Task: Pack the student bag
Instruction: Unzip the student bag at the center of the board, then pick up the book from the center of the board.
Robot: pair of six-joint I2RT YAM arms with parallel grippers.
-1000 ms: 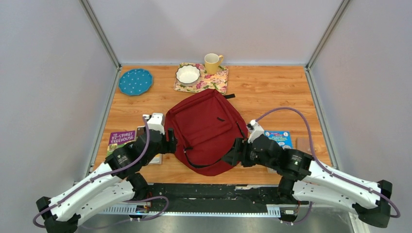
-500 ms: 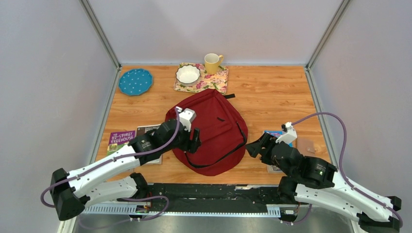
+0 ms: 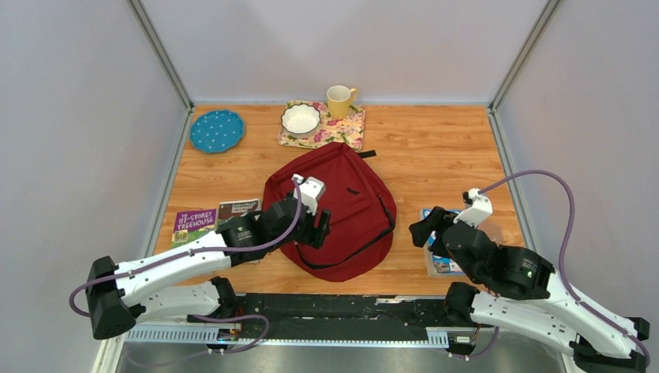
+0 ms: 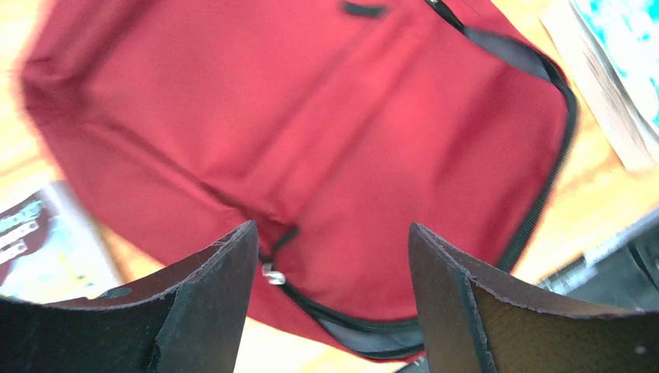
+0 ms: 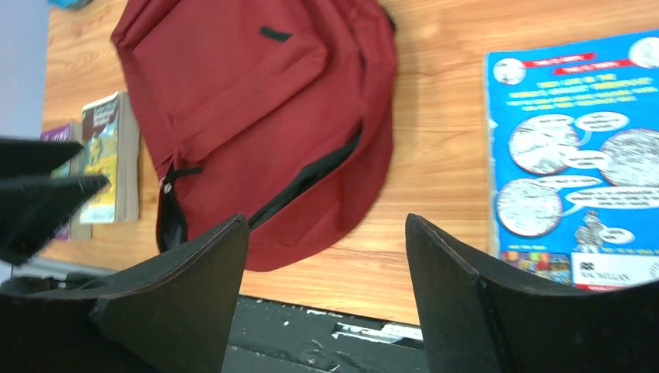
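Bag (image 3: 346,198) 1 | books (image 3: 194,222) 3 | left gripper (image 4: 330,231) spread | right gripper (image 5: 326,223) spread, both empty

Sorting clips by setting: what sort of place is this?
Probably a robot test cell: a wooden table walled by plain grey panels, with the student bag laid on it.

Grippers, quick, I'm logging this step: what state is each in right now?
Left gripper: open, holding nothing, above the student bag.
Right gripper: open, holding nothing.
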